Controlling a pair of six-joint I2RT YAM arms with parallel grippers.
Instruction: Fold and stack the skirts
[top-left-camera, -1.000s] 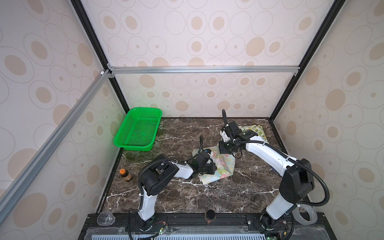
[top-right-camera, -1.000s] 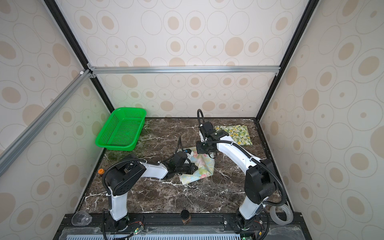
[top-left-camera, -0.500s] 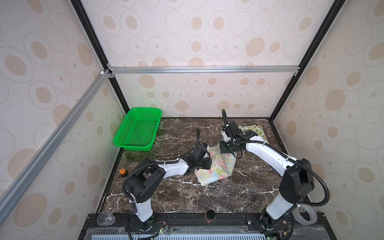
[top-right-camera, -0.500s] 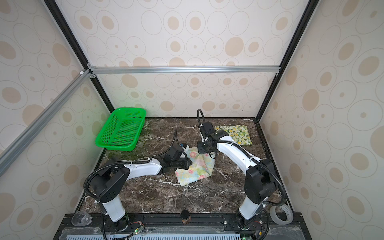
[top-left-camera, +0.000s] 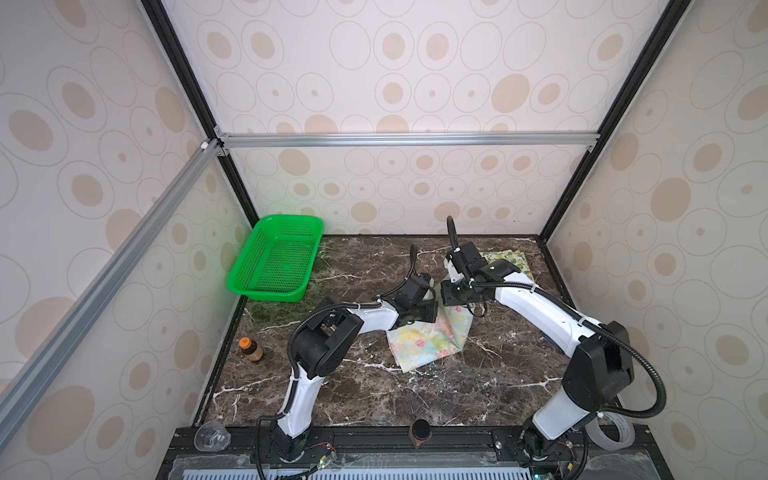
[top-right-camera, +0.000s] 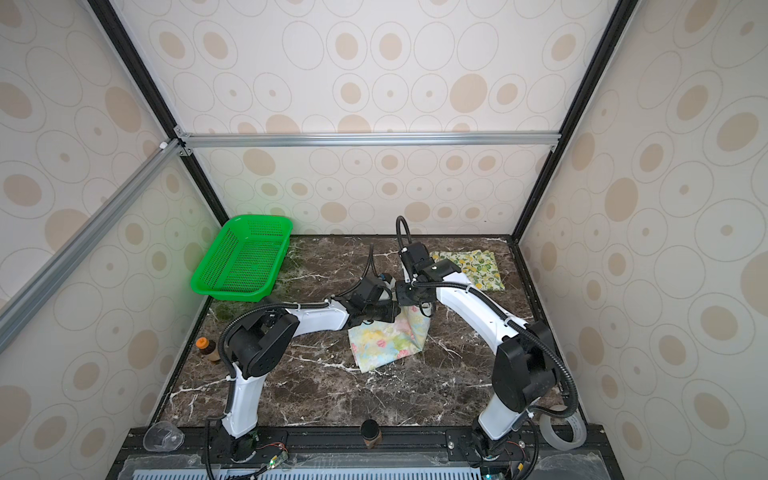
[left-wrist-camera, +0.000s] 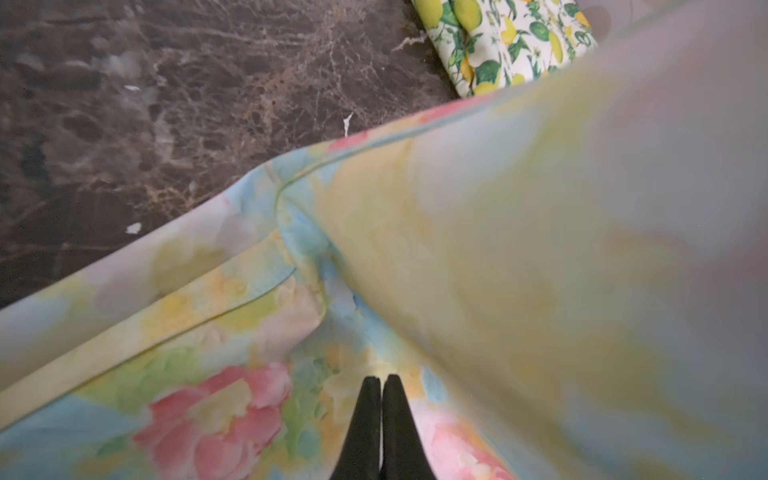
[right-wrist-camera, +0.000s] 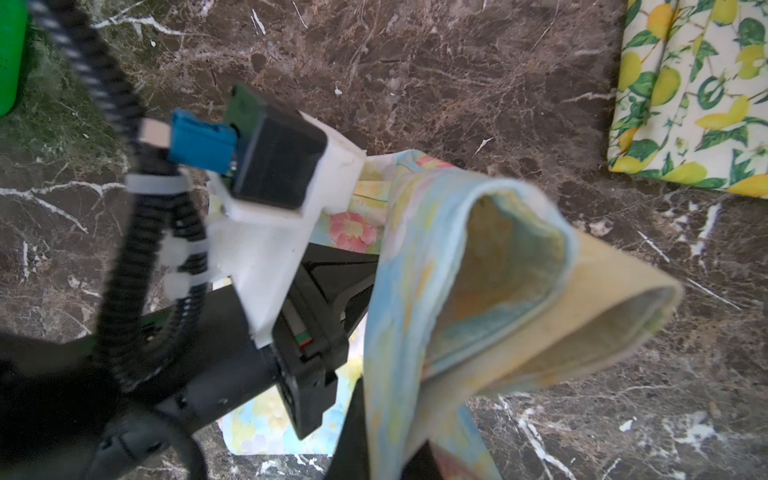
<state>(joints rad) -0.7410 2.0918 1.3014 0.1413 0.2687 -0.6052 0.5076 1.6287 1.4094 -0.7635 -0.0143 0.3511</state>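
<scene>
Floral skirt (top-left-camera: 428, 343), top views: mid-worktop (top-left-camera: 353, 399), near part flat, far edge drawn up to a peak where both pincers meet.
Lemon skirt (top-right-camera: 473, 268), top views: folded flat in the far right corner, well apart.
Change, top views: a second ago the left arm was bent in close and the floral one lay lower and more bunched; now left pincer (top-left-camera: 432, 311) has reached out beside right pincer (top-left-camera: 444, 298), carrying its edge up.
Left wrist: left pincer (left-wrist-camera: 380, 380) jaws pressed together; creases run to the tips, so a thin layer looks pinched, though the nip itself is hidden. Lemon skirt (left-wrist-camera: 503, 41) shows beyond.
Right wrist: right pincer (right-wrist-camera: 388, 453) clamped on a doubled, looping hem held clear of the worktop; left pincer just beside it.
Meaning: fold half made, I judge; both edges are gathered, so the raised part can be laid over the flat part, then the two stacked.
Risk: thin cloth may slip or crease on release.
</scene>
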